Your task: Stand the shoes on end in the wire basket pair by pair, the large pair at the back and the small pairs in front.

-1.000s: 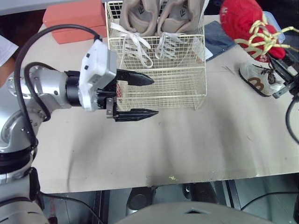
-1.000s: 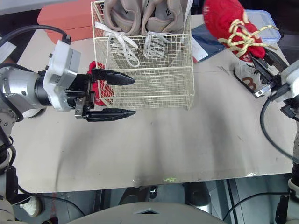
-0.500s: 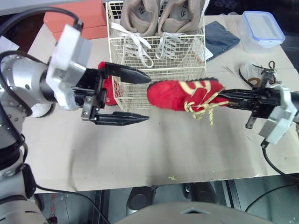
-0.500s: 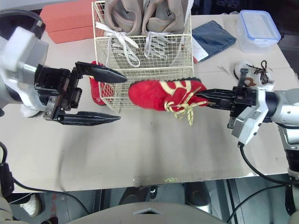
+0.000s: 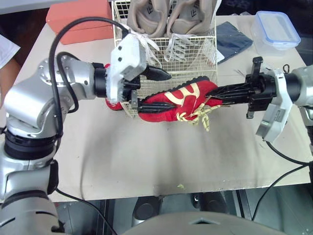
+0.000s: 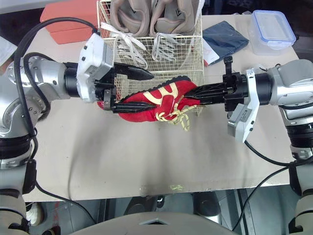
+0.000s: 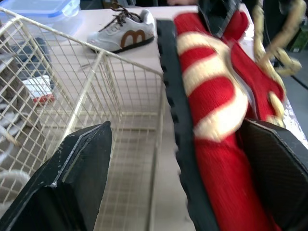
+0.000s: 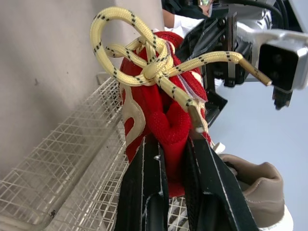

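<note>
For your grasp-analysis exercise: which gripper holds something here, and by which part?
The right gripper is clamped on the red shoe at its ankle opening, by the laces. The left gripper is open around the toe end.

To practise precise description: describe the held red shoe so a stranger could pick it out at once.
Find the wire basket at the table's back. Just in front of it, the right gripper holds a shoe. Unlike the beige pair in the basket, it is red with cream stripes and yellow laces.

Beige table (image 5: 146, 156) with wire basket (image 5: 190, 63), orange box (image 5: 78, 19), plastic tub (image 5: 276, 29), navy cloth (image 5: 234, 39)
</note>
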Controlling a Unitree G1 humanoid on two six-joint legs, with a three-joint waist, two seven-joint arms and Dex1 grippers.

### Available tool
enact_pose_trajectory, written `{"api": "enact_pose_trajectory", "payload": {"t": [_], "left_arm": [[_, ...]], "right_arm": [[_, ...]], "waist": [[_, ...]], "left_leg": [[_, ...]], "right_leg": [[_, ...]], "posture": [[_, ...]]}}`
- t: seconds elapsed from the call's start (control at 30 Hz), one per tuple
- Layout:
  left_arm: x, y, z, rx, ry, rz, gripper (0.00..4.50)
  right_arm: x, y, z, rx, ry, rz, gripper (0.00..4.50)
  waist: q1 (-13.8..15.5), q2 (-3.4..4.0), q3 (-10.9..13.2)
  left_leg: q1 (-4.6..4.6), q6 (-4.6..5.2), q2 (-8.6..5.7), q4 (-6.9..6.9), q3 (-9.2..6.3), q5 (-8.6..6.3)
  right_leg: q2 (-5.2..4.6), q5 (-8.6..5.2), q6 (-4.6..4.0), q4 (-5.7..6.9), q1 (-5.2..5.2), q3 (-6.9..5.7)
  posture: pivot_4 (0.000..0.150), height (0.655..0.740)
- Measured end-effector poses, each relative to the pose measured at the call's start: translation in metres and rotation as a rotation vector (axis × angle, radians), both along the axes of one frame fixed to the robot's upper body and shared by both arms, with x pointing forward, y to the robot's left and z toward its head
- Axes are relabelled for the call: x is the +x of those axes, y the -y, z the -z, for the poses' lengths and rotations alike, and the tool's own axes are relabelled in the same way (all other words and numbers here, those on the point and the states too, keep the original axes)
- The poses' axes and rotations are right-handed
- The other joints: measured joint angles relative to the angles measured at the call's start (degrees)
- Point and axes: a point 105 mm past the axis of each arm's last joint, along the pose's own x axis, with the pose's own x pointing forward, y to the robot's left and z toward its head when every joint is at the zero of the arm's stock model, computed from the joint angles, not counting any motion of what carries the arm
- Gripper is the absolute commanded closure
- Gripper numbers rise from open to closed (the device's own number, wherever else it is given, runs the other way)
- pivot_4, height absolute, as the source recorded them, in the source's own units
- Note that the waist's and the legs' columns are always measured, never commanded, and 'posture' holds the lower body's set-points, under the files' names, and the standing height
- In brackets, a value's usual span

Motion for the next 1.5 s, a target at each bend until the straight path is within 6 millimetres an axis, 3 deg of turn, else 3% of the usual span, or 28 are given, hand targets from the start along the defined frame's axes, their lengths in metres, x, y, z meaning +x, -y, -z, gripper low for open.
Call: {"api": "enact_pose_trajectory", "payload": {"t": [0.17,0.2,0.37,0.5,0.53,0.67,0.73,0.77,0.87,0.97,1.07,1.17,1.4,1.47,1.5], "left_arm": [[-0.005,0.002,0.003,0.003,-0.049,0.030,3.56],[-0.007,0.001,0.004,0.003,-0.067,0.035,3.94],[-0.007,0.000,0.001,-0.023,-0.086,0.025,4.00],[-0.006,0.004,-0.005,-0.095,-0.023,0.049,4.00],[-0.008,0.005,-0.009,-0.139,0.007,0.074,4.00],[-0.004,0.009,-0.030,-0.288,0.126,0.065,4.00],[0.005,0.009,-0.039,-0.371,0.182,0.012,4.00],[0.011,0.013,-0.043,-0.432,0.216,-0.021,4.00],[0.015,0.023,-0.045,-0.540,0.261,-0.043,4.00],[0.019,0.027,-0.033,-0.572,0.253,-0.079,4.00],[0.020,0.028,-0.029,-0.584,0.265,-0.092,4.00],[0.020,0.027,-0.030,-0.588,0.288,-0.093,4.00],[0.019,0.025,-0.022,-0.600,0.255,-0.087,4.00],[0.019,0.024,-0.021,-0.609,0.246,-0.089,2.99],[0.018,0.023,-0.020,-0.611,0.235,-0.088,2.82]], "right_arm": [[0.002,0.000,0.000,0.011,0.019,0.005,4.50],[0.001,-0.001,0.000,0.016,0.028,0.001,4.13],[0.002,-0.001,-0.006,0.067,0.021,0.005,2.07],[0.006,0.008,-0.013,0.164,-0.170,0.066,0.23],[0.010,0.013,-0.012,0.194,-0.252,0.101,0.00],[0.026,0.034,0.009,0.305,-0.710,0.301,0.00],[0.026,0.035,0.015,0.408,-0.957,0.342,0.00],[0.023,0.029,0.013,0.494,-1.126,0.328,0.00],[0.014,0.009,-0.011,0.685,-1.389,0.192,0.00],[0.009,0.000,-0.034,0.806,-1.537,0.088,0.00],[0.014,-0.003,-0.043,0.903,-1.638,0.054,0.00],[0.017,-0.003,-0.045,0.921,-1.651,0.082,1.16],[0.026,0.001,-0.037,0.941,-1.631,0.159,4.43],[0.027,0.000,-0.036,0.949,-1.635,0.154,4.50],[0.028,-0.001,-0.036,0.950,-1.637,0.152,4.50]], "waist": [[0.00,0.01,0.00],[0.00,0.00,0.00],[0.11,0.00,0.00],[0.29,0.00,0.00],[0.30,0.00,0.00],[0.56,0.01,-0.01],[0.60,0.01,-0.01],[0.50,0.01,-0.01],[0.13,0.01,-0.01],[0.20,0.00,-0.01],[0.38,-0.02,-0.01],[0.63,-0.01,-0.01],[0.38,-0.01,-0.01],[0.26,-0.01,-0.01],[0.22,-0.01,-0.01]], "left_leg": [[0.01,0.00,0.02,-0.01,-0.01,0.00],[0.01,0.00,0.02,0.00,-0.01,0.00],[0.01,0.00,0.01,0.01,-0.01,0.00],[-0.01,0.00,0.00,0.03,-0.03,0.00],[-0.01,0.00,0.00,0.03,-0.02,0.00],[-0.03,0.00,0.00,0.04,-0.07,0.00],[-0.03,0.00,0.00,0.05,-0.07,0.00],[-0.03,0.01,0.00,0.07,-0.05,0.00],[-0.01,0.01,0.00,0.06,-0.02,-0.01],[-0.01,0.01,0.00,0.04,-0.03,-0.01],[-0.03,0.02,-0.02,0.05,-0.05,-0.01],[-0.04,0.02,-0.04,0.04,-0.05,-0.01],[-0.03,0.03,-0.04,0.03,-0.05,-0.02],[-0.03,0.03,-0.03,0.02,-0.05,-0.02],[-0.03,0.03,-0.03,0.02,-0.05,-0.01]], "right_leg": [[0.03,0.00,0.00,0.03,-0.02,-0.01],[0.02,0.00,0.00,0.03,-0.02,-0.01],[0.00,0.00,0.00,0.02,-0.01,-0.01],[-0.08,0.00,0.00,0.00,0.01,-0.02],[-0.14,0.00,0.00,0.00,0.01,-0.01],[-0.25,0.00,-0.01,0.02,0.02,-0.04],[-0.25,0.00,-0.01,0.03,0.02,-0.03],[-0.26,0.01,-0.01,0.05,0.02,0.01],[-0.25,0.01,0.00,0.05,0.02,0.06],[-0.24,0.01,0.00,0.04,0.01,0.03],[-0.24,0.01,0.01,0.04,0.01,-0.01],[-0.15,0.01,0.01,0.01,0.01,-0.06],[-0.12,0.01,0.01,0.03,0.01,-0.03],[-0.12,0.01,0.01,0.03,0.01,-0.03],[-0.12,0.01,0.01,0.03,0.00,-0.03]], "posture": [[0.150,0.7400],[0.150,0.7400],[0.150,0.7400],[0.150,0.7400],[0.150,0.7400],[0.150,0.7400],[0.150,0.7400],[0.150,0.7400],[0.150,0.7400],[0.150,0.7400],[0.150,0.7400],[0.150,0.7400],[0.150,0.7400],[0.150,0.7400],[0.150,0.7400]]}}
